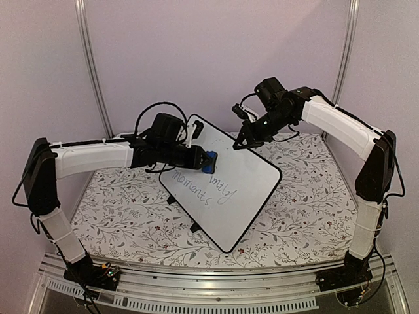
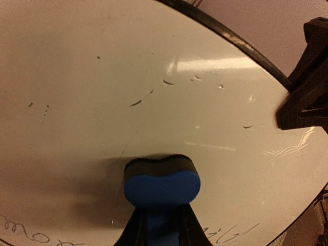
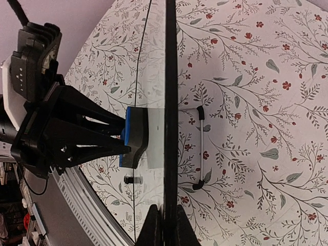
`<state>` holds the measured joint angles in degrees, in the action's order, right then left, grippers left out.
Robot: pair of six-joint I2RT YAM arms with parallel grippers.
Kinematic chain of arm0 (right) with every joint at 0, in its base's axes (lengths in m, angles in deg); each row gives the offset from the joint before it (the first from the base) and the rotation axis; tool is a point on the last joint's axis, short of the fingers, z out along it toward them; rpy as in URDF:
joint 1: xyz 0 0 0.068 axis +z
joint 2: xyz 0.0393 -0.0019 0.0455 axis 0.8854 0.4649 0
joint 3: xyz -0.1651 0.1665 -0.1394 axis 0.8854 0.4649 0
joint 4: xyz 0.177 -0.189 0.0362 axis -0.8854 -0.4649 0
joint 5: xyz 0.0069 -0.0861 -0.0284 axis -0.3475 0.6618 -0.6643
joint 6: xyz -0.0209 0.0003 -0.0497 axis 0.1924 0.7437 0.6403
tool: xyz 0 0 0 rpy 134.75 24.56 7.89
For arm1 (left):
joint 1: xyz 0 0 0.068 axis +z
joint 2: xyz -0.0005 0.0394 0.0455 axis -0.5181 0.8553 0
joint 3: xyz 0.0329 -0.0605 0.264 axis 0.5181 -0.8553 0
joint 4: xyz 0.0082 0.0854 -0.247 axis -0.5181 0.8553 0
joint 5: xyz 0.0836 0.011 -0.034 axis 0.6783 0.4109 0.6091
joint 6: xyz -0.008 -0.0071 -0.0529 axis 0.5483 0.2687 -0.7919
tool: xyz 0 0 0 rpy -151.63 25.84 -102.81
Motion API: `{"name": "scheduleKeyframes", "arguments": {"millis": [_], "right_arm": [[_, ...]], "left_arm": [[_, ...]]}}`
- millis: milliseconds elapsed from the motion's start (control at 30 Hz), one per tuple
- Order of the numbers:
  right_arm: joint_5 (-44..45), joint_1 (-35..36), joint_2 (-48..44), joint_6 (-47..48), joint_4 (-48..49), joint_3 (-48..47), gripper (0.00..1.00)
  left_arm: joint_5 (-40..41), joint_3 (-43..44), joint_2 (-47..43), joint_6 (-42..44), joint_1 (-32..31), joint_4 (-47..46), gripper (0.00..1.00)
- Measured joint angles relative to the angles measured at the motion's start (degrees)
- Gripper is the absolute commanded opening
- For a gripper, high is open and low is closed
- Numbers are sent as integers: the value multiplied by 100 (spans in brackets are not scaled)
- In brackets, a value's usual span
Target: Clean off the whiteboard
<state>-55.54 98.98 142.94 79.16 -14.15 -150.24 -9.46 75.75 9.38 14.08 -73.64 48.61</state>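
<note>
Dead centre on the floral tablecloth: the whiteboard, black-framed, turned diagonally and held at a slant, near corner down toward the arm bases. Two small black feet poking out along its left edge.

Up at the far edge, the right gripper, pressed together on the frame, one finger on each side. From the right wrist, a view straight along the board: whiteboard rim as one black line up the middle, running down into the right gripper at the bottom. Tablecloth off to the right, with a thin white stand bar with black ends just behind the board.

Across from it, the left gripper, pinching the blue eraser and holding it flat on the writing face. Close up from the left wrist: blue eraser, dark felt side against the whiteboard, squeezed between the black fingers of the left gripper. Same grip from the right wrist: left gripper, blue eraser touching the board face.

Grey handwriting in two lines across the middle of the board, "moments" readable, starting just below the eraser. Handwriting peeking in along the bottom of the left wrist view. Above the eraser, mostly white, only small dark flecks scattered about. Right gripper on the rim at the right side of that view.
</note>
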Motion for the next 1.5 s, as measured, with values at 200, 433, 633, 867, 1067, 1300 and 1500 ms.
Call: {"name": "scheduleKeyframes", "arguments": {"millis": [200,433,633,867,1067,1300,1500], "right_arm": [[-2,0,0,4,-13,0,0],[7,0,0,9,-24,0,0],[2,0,0,13,-24,0,0],[-2,0,0,17,-22,0,0],[-2,0,0,15,-20,0,0],[-2,0,0,22,-15,0,0],[-2,0,0,22,0,0,0]], "left_arm": [[173,-164,-35,105,-133,-166,0],[302,-986,-310,120,-350,-483,0],[452,-1355,-450,122,-566,-511,0],[459,-1523,-514,122,-614,-529,0],[396,-1609,-531,92,-614,-605,0],[168,-2111,-636,-9,-616,-817,0],[186,-1945,-614,50,-616,-568,0]]}}
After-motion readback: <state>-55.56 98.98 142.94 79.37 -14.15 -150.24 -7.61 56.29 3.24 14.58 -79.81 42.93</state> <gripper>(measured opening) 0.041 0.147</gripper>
